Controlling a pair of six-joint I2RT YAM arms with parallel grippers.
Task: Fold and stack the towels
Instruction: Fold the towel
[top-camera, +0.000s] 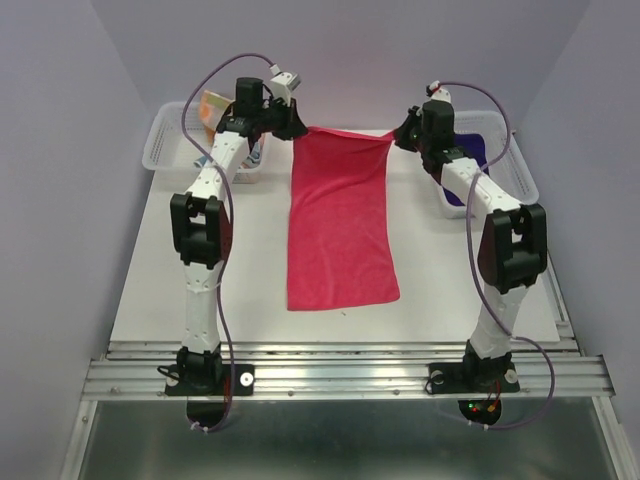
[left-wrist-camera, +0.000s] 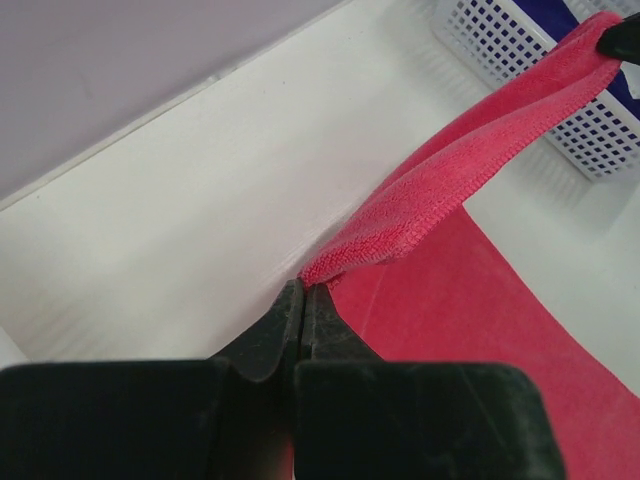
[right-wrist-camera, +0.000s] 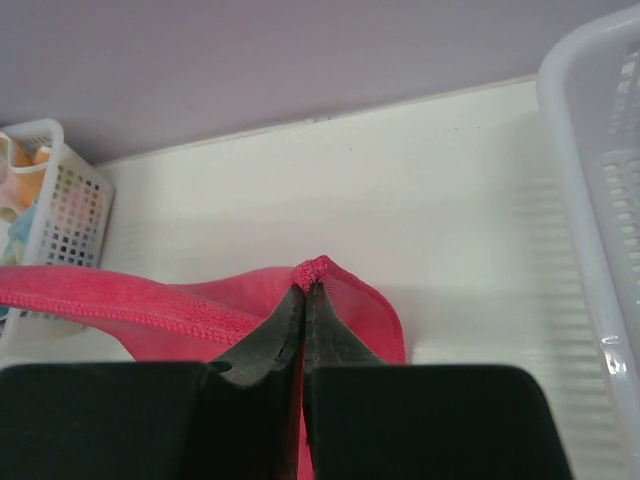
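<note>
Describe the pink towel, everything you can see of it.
The pink towel is a bright pink rectangle of soft, nubby cloth with a stitched hem. It is spread out unfolded, its long side running away from the arm bases. Its near part lies flat on the white table. Its far edge is raised and stretched between the left gripper and the right gripper, each shut on one far corner.

plain bright pink towel (top-camera: 340, 220); white table (top-camera: 150, 290); white mesh left basket (top-camera: 165, 150) holding an orange-yellow patterned towel (top-camera: 212, 105); white mesh right basket (top-camera: 525, 175) holding a dark purple towel (top-camera: 482, 140); left arm (top-camera: 200, 300) and right arm (top-camera: 490, 320) both white with black joints
</note>
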